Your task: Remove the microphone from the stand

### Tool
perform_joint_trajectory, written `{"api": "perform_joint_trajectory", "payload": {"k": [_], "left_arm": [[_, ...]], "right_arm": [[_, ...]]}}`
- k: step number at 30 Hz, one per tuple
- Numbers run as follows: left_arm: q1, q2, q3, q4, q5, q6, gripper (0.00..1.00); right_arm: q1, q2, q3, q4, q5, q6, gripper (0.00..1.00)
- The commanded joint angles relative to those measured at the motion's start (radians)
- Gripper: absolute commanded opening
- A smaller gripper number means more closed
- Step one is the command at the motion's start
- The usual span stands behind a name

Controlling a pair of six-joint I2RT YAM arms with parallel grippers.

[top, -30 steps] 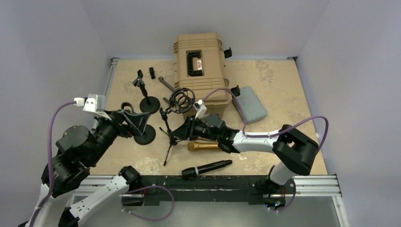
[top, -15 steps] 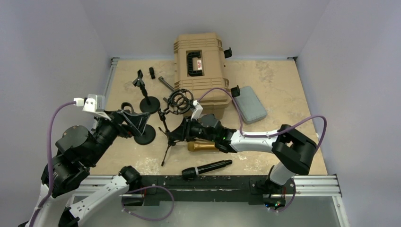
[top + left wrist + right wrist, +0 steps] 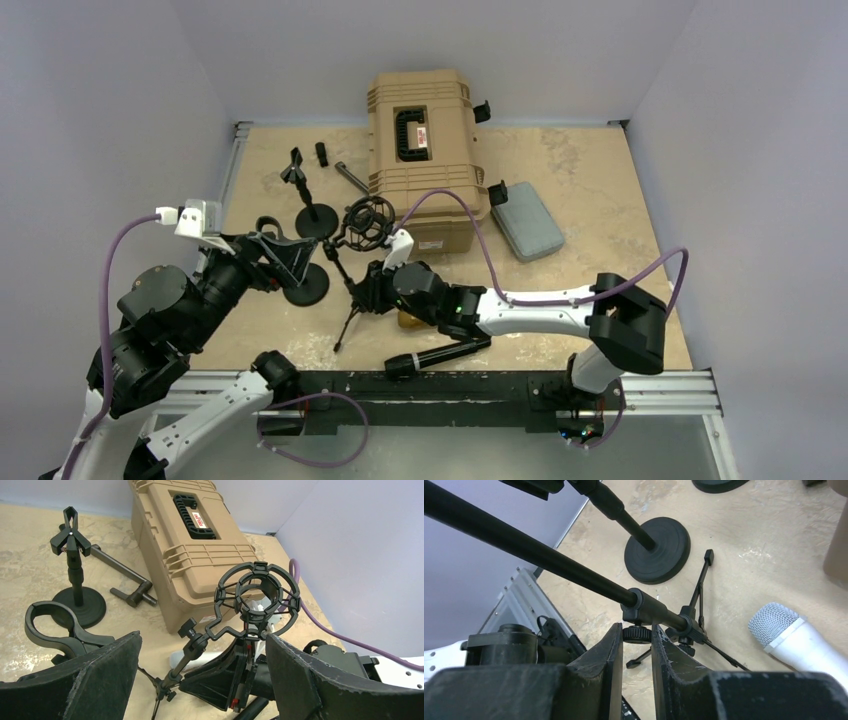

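Top external: right gripper (image 3: 368, 290) clamped low on the tripod stand (image 3: 346, 268).
From the stand, a black microphone (image 3: 437, 357) lay on the table (image 3: 600, 200) at 5 o'clock, and the left gripper (image 3: 283, 255) sat at 9 o'clock. Left wrist: its fingers (image 3: 90, 680) stood wide apart, the shock mount (image 3: 257, 600) at 1 o'clock beyond the gap. Right wrist: the right fingers (image 3: 594, 660) were pinched on the stand's knob (image 3: 636, 634) under the pole joint; a white microphone (image 3: 794, 635) lay at 3 o'clock.

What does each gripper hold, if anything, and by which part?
Right gripper pinches the tripod stand at the knurled knob on its pole. Left gripper is open, holding nothing.
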Motion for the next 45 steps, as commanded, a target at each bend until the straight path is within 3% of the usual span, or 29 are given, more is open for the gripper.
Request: {"api": "perform_joint_trajectory", "payload": {"k": [1, 6, 10, 17, 20, 29, 45], "left_arm": [[0.0, -0.001, -0.013, 0.009, 0.002, -0.001, 0.91], [-0.001, 0.02, -0.011, -0.004, 0.013, -0.001, 0.92], [-0.001, 0.052, -0.01, -0.005, 0.045, -0.007, 0.93], [0.0, 0.16, 0.017, -0.023, 0.16, -0.03, 0.96], [-0.001, 0.191, 0.01, -0.031, 0.168, -0.032, 0.93], [0.0, 0.182, -0.083, 0.005, 0.089, -0.028, 0.68], [0.0, 0.185, -0.247, 0.044, 0.063, -0.01, 0.55]], "right_arm": [[0.006, -0.029, 0.017, -0.076, 0.153, -0.088, 0.17], [-0.002, -0.076, -0.05, 0.038, 0.044, -0.061, 0.41], [-0.039, -0.109, -0.123, 0.119, -0.074, 0.012, 0.51], [-0.118, -0.208, -0.269, 0.295, -0.272, 0.124, 0.53], [-0.121, -0.259, -0.311, 0.304, -0.272, 0.147, 0.53], [-0.147, -0.382, -0.375, 0.235, -0.222, 0.153, 0.52], [-0.16, -0.398, -0.366, 0.196, -0.212, 0.12, 0.51]]}}
